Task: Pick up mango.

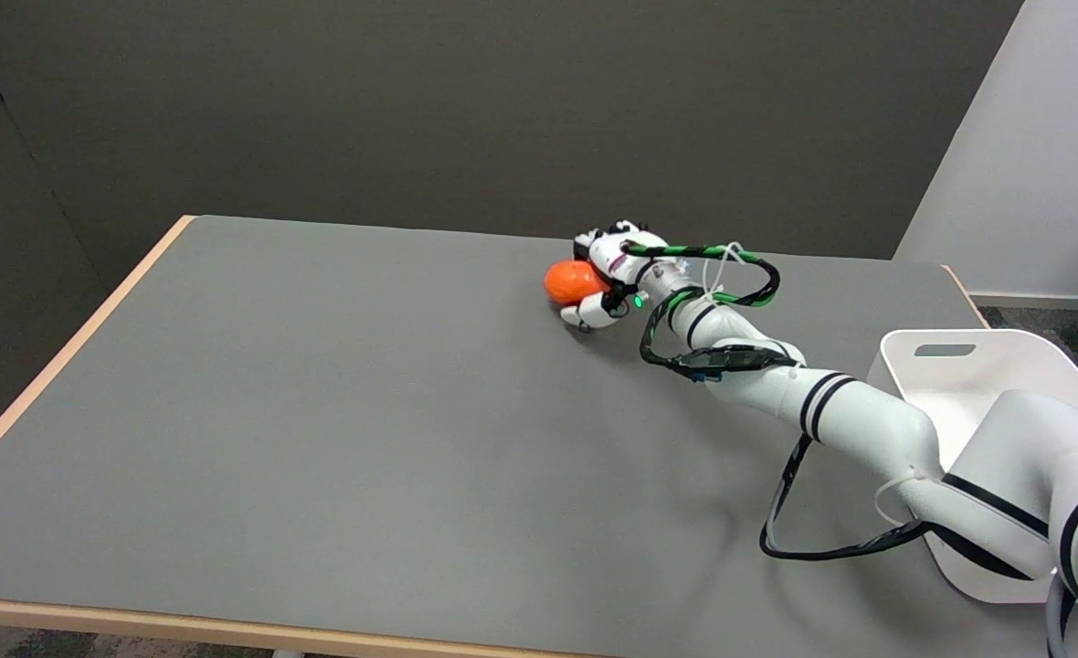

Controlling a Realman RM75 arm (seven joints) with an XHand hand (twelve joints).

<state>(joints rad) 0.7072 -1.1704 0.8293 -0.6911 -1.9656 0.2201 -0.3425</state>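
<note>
The mango (568, 280) is a small orange-red fruit on the far right part of the grey table (320, 411). My right hand (607, 272) reaches it from the right and grips it. White fingers curl over its far side and another wraps under its near side. Only the mango's left half shows; the rest is hidden in the hand. I cannot tell whether it still touches the table.
A white basket (959, 366) stands at the table's right edge, partly behind my right arm (831, 411). A black cable loops down from the arm over the table near the front right. The table's wooden edge (73, 347) runs along the left.
</note>
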